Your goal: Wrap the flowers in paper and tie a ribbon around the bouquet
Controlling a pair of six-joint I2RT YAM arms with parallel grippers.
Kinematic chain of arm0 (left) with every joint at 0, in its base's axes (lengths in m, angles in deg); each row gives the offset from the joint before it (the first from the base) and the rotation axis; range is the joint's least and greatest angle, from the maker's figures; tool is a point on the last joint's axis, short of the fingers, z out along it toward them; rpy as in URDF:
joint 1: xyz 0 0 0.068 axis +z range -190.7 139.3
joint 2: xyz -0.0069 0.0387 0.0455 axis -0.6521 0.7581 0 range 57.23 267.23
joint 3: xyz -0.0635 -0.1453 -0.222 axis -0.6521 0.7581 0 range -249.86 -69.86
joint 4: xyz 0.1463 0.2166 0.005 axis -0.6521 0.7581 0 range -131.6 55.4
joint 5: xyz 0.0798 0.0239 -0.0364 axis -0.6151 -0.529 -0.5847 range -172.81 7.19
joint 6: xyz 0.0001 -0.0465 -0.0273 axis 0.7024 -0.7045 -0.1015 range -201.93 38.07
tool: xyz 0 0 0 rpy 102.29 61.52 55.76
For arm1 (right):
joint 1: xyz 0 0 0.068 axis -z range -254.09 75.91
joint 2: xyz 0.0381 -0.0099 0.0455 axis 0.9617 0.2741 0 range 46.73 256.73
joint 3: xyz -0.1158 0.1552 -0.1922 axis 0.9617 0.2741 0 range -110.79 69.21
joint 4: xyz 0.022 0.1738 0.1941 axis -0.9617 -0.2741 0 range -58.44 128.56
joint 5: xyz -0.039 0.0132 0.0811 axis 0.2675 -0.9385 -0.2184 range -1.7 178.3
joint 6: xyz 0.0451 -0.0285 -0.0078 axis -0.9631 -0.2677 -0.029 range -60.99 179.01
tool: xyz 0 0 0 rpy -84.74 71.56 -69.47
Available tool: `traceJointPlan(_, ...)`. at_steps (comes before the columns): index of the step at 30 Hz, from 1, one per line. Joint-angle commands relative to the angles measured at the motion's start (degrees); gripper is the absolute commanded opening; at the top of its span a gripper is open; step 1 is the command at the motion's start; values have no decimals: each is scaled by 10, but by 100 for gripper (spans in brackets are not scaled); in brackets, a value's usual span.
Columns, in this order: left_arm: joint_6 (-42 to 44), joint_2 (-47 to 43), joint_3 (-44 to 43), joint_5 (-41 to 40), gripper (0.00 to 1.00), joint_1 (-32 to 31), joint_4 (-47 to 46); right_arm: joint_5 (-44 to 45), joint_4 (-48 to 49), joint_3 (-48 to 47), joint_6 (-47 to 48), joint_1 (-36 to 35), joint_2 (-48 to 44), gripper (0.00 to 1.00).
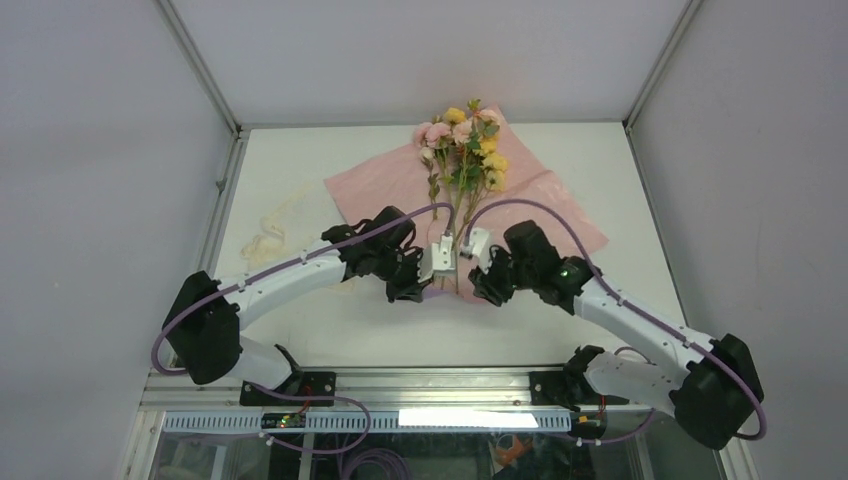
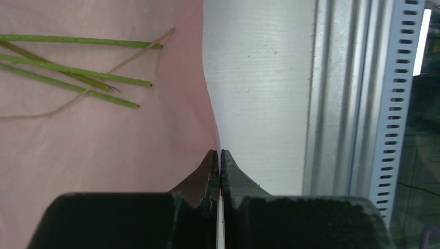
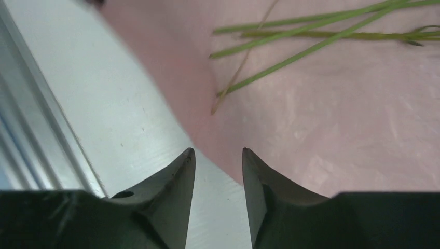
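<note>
the widest free room is bare white table on the right, between the thin pink paper sheet and the grey side wall. at far left the limp cream ribbon lies by the frame. the yellow and pink flowers fill the sheet's middle, their thin green stems running toward both grippers. the left gripper, pinched on the sheet's edge, and the right gripper, jaws apart, crowd the near corner with a narrow gap between. the aluminium rail runs close on their near side.
</note>
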Motion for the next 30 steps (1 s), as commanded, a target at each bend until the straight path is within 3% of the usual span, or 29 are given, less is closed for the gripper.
traceJointPlan(1,-100,-30,-6,32,0,-56,-24,-117,-51,-124,-268,104,-12,45)
traceJointPlan(6,-157,-28,-15,42,0,-105,-67,-236,-20,-161,-441,232,48,46)
traceJointPlan(7,-167,-22,-20,42,0,-112,-76,-211,-1,-160,-475,244,70,46)
traceJointPlan(8,-182,-18,-22,39,0,-118,-87,-131,1,-168,-509,247,99,44)
traceJointPlan(10,-207,-8,-31,38,0,-125,-112,14,-51,-204,-560,248,174,30)
traceJointPlan(12,-228,2,-41,37,0,-125,-129,87,-91,-237,-594,243,244,23)
traceJointPlan(16,-229,19,-65,-44,0,-124,-144,203,-85,-278,-606,209,343,17)
traceJointPlan(22,-181,46,-58,-108,0,-107,-156,181,-51,-345,-607,149,458,8)
traceJointPlan(26,-146,50,-42,-135,0,-103,-181,154,-52,-363,-598,125,475,6)
traceJointPlan(30,-113,59,-49,-168,0,-95,-189,155,-73,-339,-585,145,420,7)
